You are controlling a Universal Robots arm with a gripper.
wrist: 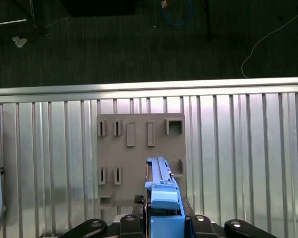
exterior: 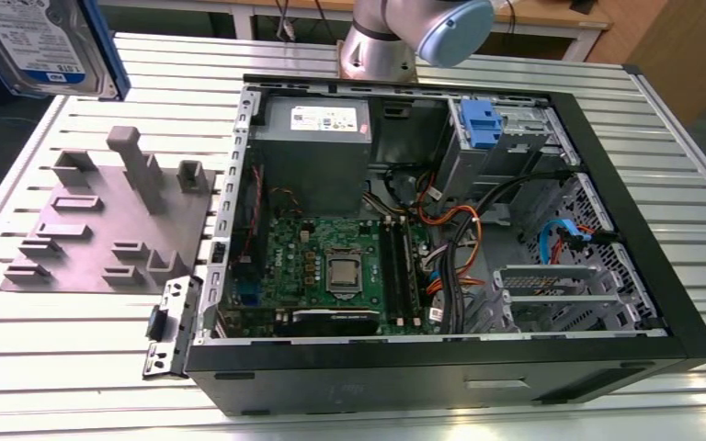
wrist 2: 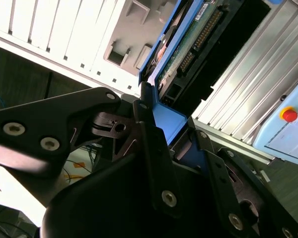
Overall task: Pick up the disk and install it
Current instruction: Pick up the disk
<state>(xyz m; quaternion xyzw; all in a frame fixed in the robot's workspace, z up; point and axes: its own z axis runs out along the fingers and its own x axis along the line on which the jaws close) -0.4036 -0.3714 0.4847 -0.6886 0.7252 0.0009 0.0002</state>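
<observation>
**Your gripper has the disk up in the air**

You have one disk, one gripper, one grey plate and one open computer case. The gripper is closed on the disk. It pinches the blue edge between two black metal fingers.

The disk is flat and has four corners. It is shiny silver metal with a white-and-blue label and smooth blue plastic along its edges. In the second wrist view you can see its green board side with a row of little pins.

In the exterior view the disk hangs at the exterior view's left, above the ribbed silver table and well apart from the case. Its label side faces that camera.

In the first wrist view you see the disk by its thin edge. Its long side runs straight out from the gripper, over the plate.

The plate is dull grey, with blocks and slots on it. The case is black outside, with one green board and coloured wires inside.
</observation>
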